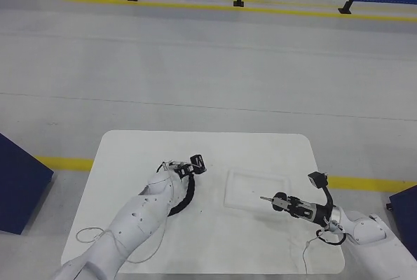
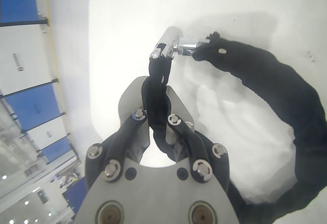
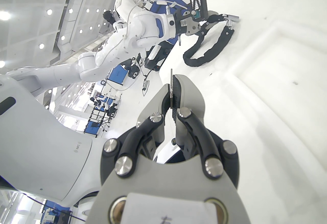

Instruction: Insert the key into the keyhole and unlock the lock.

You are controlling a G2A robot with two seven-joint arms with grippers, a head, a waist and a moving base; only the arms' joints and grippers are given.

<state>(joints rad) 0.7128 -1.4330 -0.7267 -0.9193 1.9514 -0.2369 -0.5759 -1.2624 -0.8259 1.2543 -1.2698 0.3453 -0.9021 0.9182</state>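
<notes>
Approach step, by the look of it: clamps key (image 3: 170,81) in right gripper (image 3: 173,89) right of centre in top view, pinches lock (image 2: 268,76) sleeve in left gripper (image 2: 156,97) left of centre, well apart; next calls for lining key up with chrome head (image 2: 168,41)

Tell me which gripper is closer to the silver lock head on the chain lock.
Left. The left gripper is shut on the chain lock right beside its silver lock head; the right gripper, pinching the key, sits well apart across the table.
</notes>
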